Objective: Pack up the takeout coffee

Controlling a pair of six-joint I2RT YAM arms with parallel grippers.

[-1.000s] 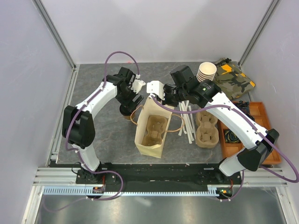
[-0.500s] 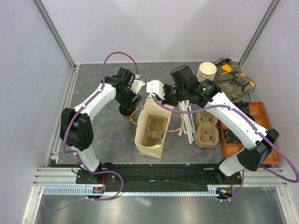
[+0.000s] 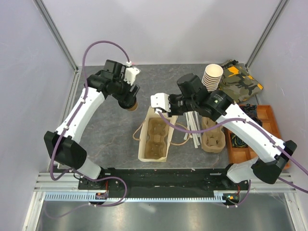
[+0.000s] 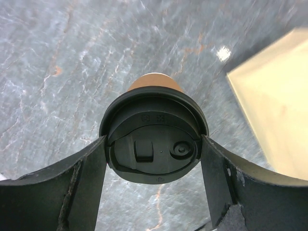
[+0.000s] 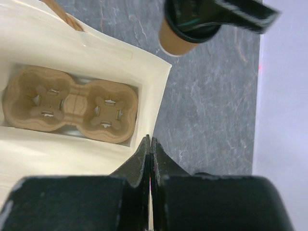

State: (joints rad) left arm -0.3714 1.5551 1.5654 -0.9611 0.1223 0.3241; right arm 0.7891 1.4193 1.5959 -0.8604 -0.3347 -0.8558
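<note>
The takeout coffee (image 4: 153,83), a brown paper cup with a black lid, hangs above the grey table with my left gripper (image 4: 153,142) shut on its lid from both sides. In the top view the cup (image 3: 134,105) shows just under the left gripper (image 3: 128,99), left of and behind the paper bag (image 3: 144,144). A two-cup cardboard carrier (image 5: 72,103) lies in the bag's bottom. My right gripper (image 5: 150,143) is shut on the bag's rim (image 5: 161,91) at its far right corner. The cup (image 5: 174,42) also appears at the top of the right wrist view.
A stack of lidless paper cups (image 3: 212,74) and a camouflage cloth (image 3: 241,79) stand at the back right. Another cardboard carrier (image 3: 213,135) and white sticks (image 3: 194,126) lie right of the bag. An orange tray (image 3: 269,118) sits at the right edge.
My left gripper closed on the cup and raised it up and back from the table. The right gripper has pulled the bag's mouth wider and slightly nearer.
</note>
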